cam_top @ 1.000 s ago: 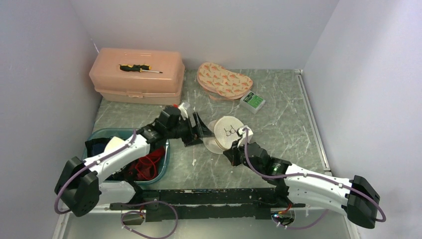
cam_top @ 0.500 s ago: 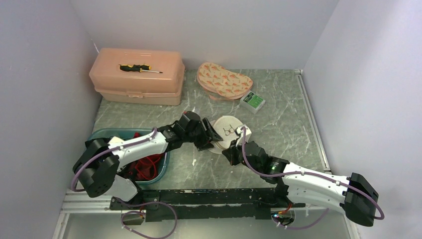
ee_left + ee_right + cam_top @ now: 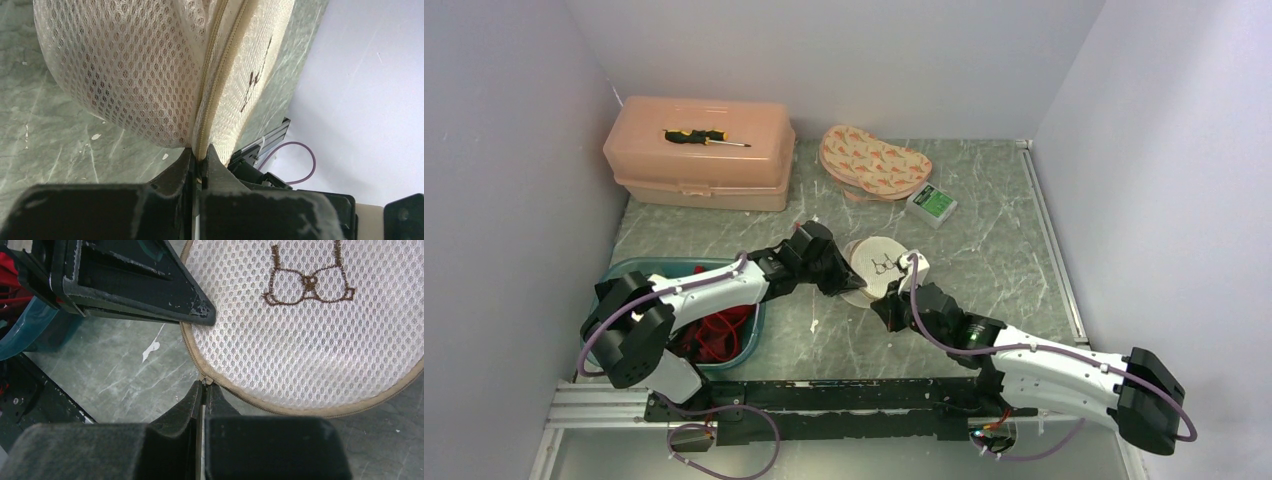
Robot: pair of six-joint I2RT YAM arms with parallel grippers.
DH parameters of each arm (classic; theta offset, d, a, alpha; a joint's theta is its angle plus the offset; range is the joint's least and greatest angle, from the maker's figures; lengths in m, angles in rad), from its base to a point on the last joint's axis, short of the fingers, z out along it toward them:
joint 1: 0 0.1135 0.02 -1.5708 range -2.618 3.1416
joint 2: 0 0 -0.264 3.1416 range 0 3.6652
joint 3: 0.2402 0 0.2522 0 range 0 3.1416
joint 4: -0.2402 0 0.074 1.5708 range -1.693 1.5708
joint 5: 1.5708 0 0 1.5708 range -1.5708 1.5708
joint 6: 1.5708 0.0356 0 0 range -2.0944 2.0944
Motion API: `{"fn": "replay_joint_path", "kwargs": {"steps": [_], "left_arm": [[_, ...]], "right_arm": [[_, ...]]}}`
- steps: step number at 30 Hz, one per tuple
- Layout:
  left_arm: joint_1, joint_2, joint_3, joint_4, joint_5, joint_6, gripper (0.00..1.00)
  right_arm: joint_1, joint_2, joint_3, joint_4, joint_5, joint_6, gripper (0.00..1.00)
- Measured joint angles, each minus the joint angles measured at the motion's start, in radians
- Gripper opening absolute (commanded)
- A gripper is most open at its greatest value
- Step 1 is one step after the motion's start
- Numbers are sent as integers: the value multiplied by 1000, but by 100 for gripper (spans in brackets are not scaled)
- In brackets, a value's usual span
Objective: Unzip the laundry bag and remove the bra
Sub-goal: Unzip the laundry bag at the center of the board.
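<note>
A green marbled table (image 3: 984, 230) carries a teal plastic tub (image 3: 761, 300) at its left. A round cream mesh laundry bag (image 3: 879, 268) lies mid-table. The bright red fabric with thin cords lies in the tub. The left gripper (image 3: 200, 167) is clamped on the bag's zipper seam. The right gripper (image 3: 204, 390) pinches the zipper edge nearest it.

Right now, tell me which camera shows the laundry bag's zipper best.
Left wrist: the zipper runs close up from the left hand. Right wrist shows only its curved edge band; top view, just the small bag.
</note>
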Motion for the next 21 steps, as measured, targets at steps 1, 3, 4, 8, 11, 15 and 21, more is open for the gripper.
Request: {"fn": "replay_joint_path", "kwargs": {"steps": [1,3,4,8,11,15,21], "left_arm": [[0,0,0,-1,-2,3,3],[0,-2,2,-10,-10,3,3],[0,-5,2,-15,-11,4,3],[15,-32,2,-32,-9,11,3],[49,-66,-1,-40,11,29,3],[83,-86,-3,-44,54,69,3],[130,-67,43,-80,183,208,3]], "right_arm": [[0,-2,3,-8,3,0,0],[0,-13,8,-26,15,5,0],[0,-19,10,-37,24,11,0],[3,-67,10,-107,82,52,0],[3,-105,10,-158,134,92,0],[-1,-140,10,-214,202,156,0],[-2,-262,3,-239,205,137,0]]}}
